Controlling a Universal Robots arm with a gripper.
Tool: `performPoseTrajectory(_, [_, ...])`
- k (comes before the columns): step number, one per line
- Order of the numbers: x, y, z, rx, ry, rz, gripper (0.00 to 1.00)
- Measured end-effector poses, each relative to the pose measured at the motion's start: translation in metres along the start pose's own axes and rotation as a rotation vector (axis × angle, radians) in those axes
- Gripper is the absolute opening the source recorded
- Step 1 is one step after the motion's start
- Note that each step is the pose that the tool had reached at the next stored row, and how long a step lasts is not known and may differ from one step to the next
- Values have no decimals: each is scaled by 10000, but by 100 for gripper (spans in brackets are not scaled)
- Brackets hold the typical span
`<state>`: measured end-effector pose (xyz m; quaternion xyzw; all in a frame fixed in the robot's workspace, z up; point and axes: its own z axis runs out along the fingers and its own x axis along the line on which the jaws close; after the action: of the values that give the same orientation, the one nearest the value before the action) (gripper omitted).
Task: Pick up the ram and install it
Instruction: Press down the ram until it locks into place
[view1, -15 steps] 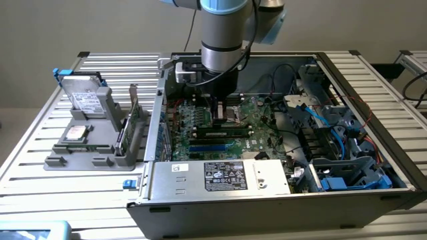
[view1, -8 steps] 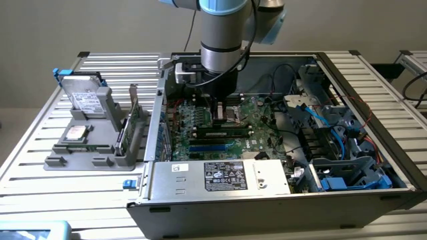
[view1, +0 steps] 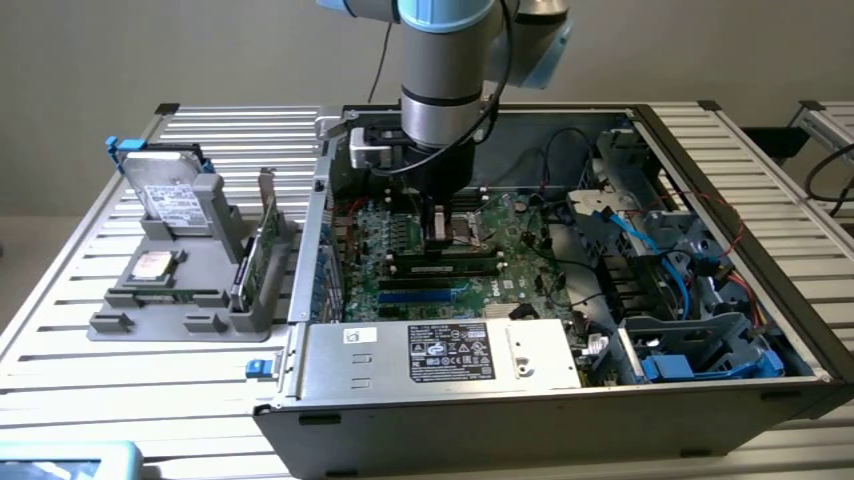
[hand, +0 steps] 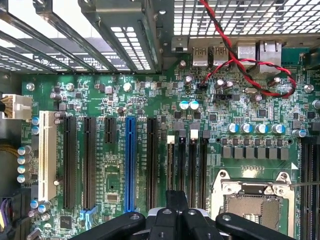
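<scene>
The ram (view1: 447, 268) is a long dark-green stick standing on edge along the black memory slots of the motherboard, just behind the blue slots (view1: 420, 296). My gripper (view1: 441, 242) reaches down into the open computer case, right above and behind the ram, with its fingers shut. Whether the fingertips touch the ram is hidden. In the wrist view my gripper (hand: 177, 197) hangs over the row of memory slots (hand: 192, 165), between the blue slot (hand: 130, 165) and the processor socket (hand: 250, 205). Nothing shows between the black fingers.
A grey holder (view1: 174, 325) at the exterior view's left carries a silver hard drive (view1: 174, 195) and a green expansion card (view1: 267, 240). The case's power supply (view1: 441, 355) stands in front of the board. Blue cables and drive cages (view1: 681, 300) crowd the right side.
</scene>
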<state>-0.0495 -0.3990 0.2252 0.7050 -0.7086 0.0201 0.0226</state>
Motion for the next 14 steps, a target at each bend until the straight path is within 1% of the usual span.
performPoseTrajectory(2, [0,-1,-34,11,-8,1,11])
performPoseTrajectory(3, [3,-3,-70,3,4,0,11])
performPoseTrajectory(5, [7,-16,-118,2,9,1,11])
performPoseTrajectory(9, [9,-80,-161,-8,8,0,11])
performPoseTrajectory(11, [9,-118,-170,-24,8,-1,11])
performPoseTrajectory(14, [13,-187,-182,-71,10,-5,11])
